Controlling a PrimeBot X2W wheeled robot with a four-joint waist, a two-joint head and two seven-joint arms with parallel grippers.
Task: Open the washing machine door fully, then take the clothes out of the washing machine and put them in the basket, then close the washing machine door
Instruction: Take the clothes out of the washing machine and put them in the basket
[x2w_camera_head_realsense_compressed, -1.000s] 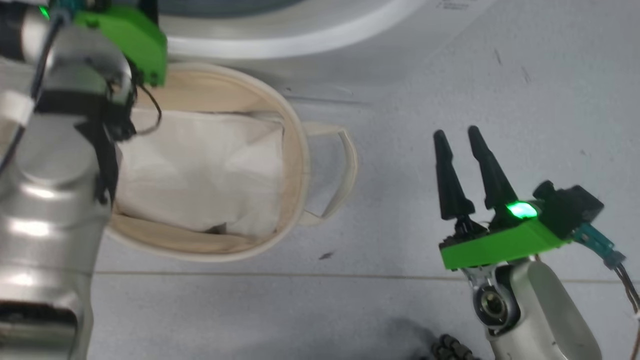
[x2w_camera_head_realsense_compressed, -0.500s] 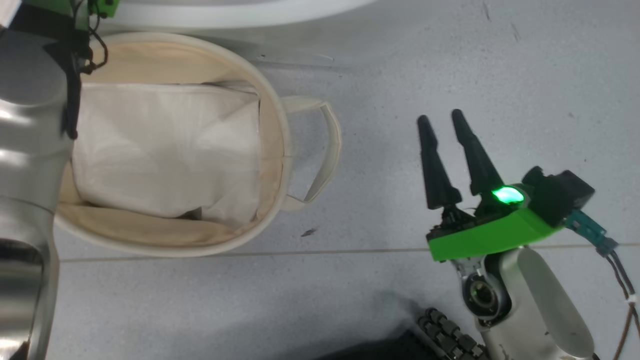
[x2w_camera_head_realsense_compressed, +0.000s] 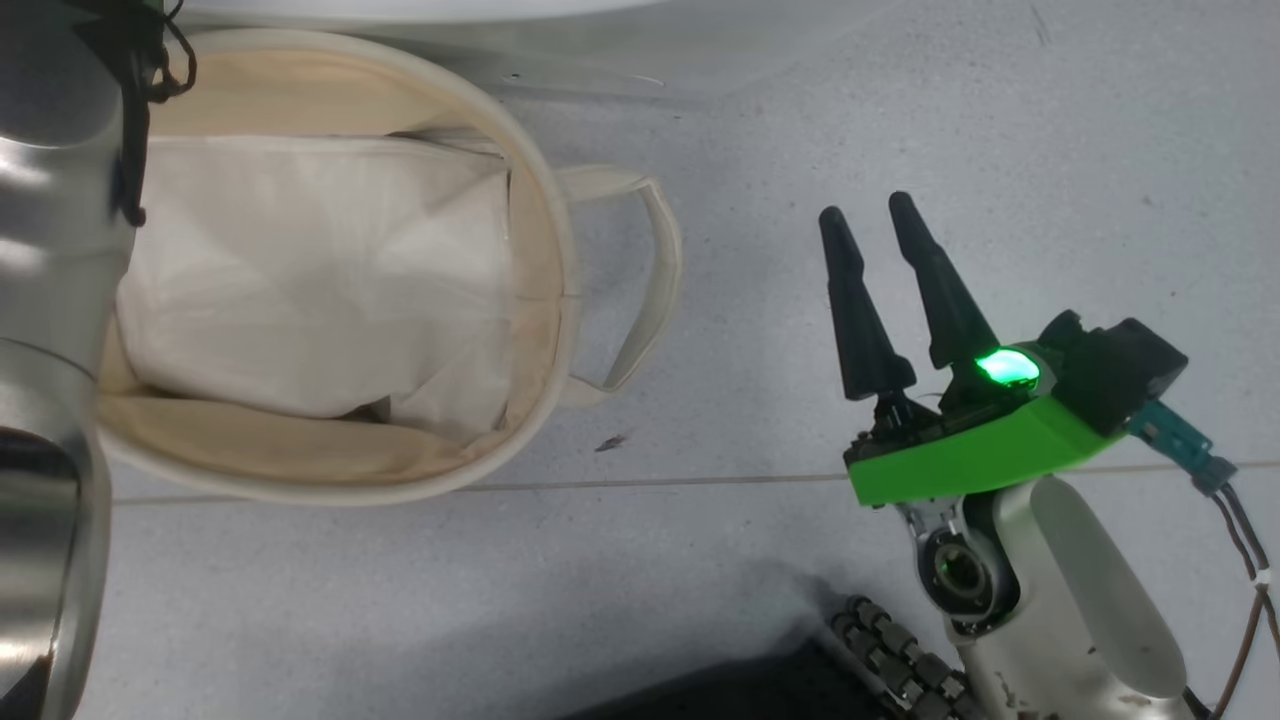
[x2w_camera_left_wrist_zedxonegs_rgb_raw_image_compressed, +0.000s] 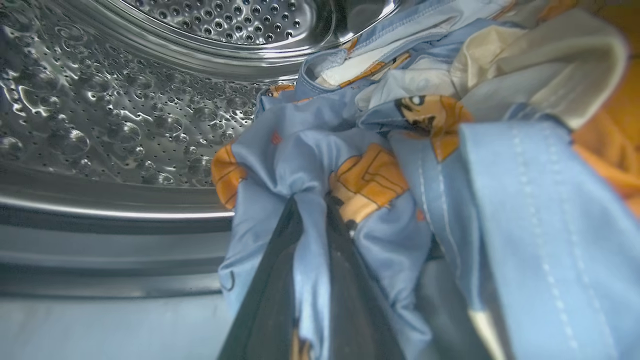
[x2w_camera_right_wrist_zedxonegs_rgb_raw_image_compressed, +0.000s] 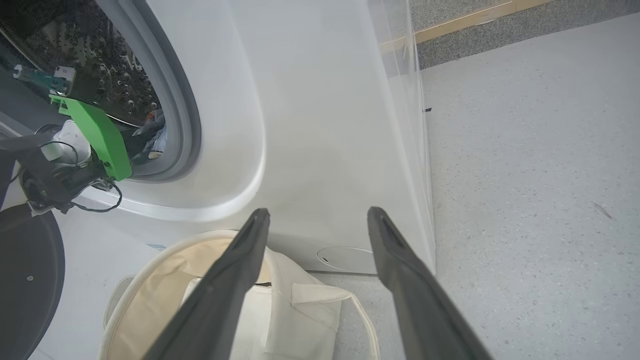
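Grey speckled floor (x2w_camera_head_realsense_compressed: 900, 120) is stretching out in front of the washing machine (x2w_camera_right_wrist_zedxonegs_rgb_raw_image_compressed: 310, 125). The machine's white front is taking up the middle of the right wrist view, w/ its round opening uncovered.

Inside the machine, the clothes (x2w_camera_left_wrist_zedxonegs_rgb_raw_image_compressed: 320, 150) are lying as a light blue bundle w/ orange and cream patches. They are resting against the dimpled steel drum (x2w_camera_left_wrist_zedxonegs_rgb_raw_image_compressed: 100, 125), near the machine's opening. The left gripper (x2w_camera_left_wrist_zedxonegs_rgb_raw_image_compressed: 312, 205) is reaching into the machine, and its jaws are pinching a fold of the blue fabric btwn them, closed on it. From the right wrist, the left arm's green mount (x2w_camera_right_wrist_zedxonegs_rgb_raw_image_compressed: 95, 135) is sitting at the machine's opening, just inside the grey rubber ring (x2w_camera_right_wrist_zedxonegs_rgb_raw_image_compressed: 187, 115).

The basket (x2w_camera_head_realsense_compressed: 560, 250) is standing on the floor just in front of the machine, below the opening. One loop handle (x2w_camera_head_realsense_compressed: 650, 280) is sticking out along the machine's front. A plain white folded sheet (x2w_camera_head_realsense_compressed: 300, 270) is lying inside the basket.

The right gripper (x2w_camera_head_realsense_compressed: 866, 208) is hovering above the floor in front of the machine, further along its front than the basket and well apart from the opening. Its jaws are standing wide open and gripping nothing, w/ the fingers pointing toward the machine's front panel.
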